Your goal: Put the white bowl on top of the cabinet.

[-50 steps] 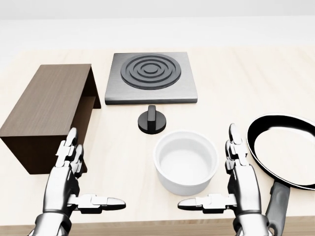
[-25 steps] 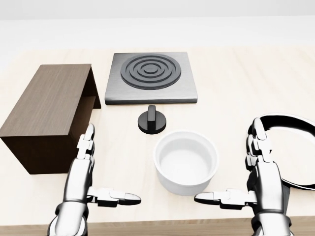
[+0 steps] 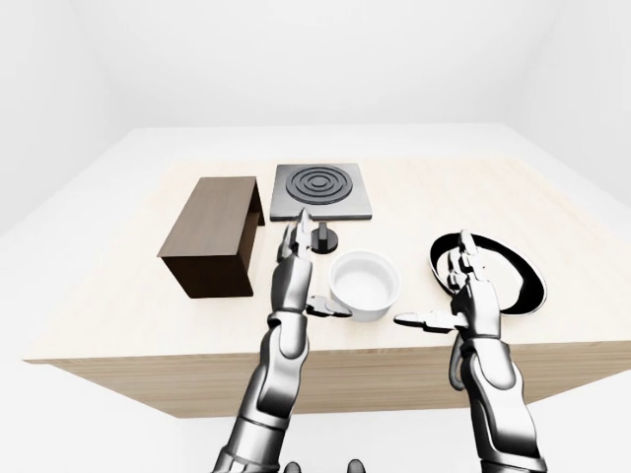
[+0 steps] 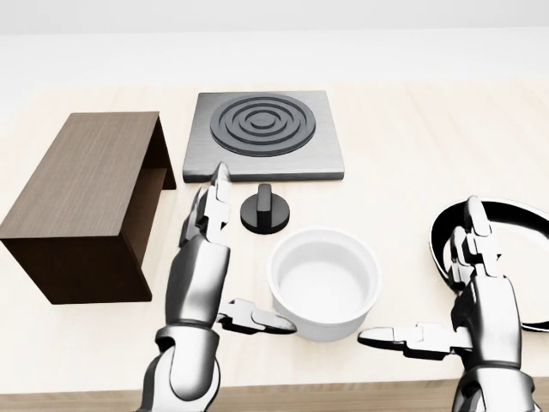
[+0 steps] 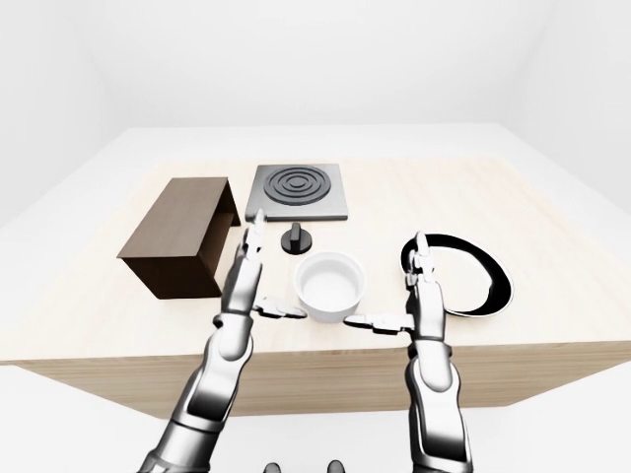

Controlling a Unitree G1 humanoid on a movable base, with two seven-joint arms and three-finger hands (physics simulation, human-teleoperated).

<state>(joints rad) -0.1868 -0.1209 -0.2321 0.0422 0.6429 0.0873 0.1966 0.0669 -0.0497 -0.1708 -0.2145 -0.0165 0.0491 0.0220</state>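
Observation:
The white bowl (image 4: 324, 279) stands upright and empty on the light wooden table, near the bottom middle of the head view. The dark brown cabinet (image 4: 86, 202) lies to its left, with its open side facing right. My left hand (image 4: 244, 270) is open just left of the bowl, fingers (image 4: 212, 210) pointing up and thumb reaching toward the bowl's wall; whether it touches I cannot tell. My right hand (image 4: 420, 275) is open to the bowl's right, apart from it, with its thumb pointing at the bowl.
A grey hob plate (image 4: 264, 133) with dark rings lies above the bowl, with a black knob (image 4: 265, 210) between them. A black frying pan (image 4: 527, 249) lies at the right, behind my right hand. The table's edge (image 4: 343, 390) runs along the bottom.
My left hand has moved right and up, to right beside the bowl. My right hand has drifted right, over the pan's edge. The bowl has not moved.

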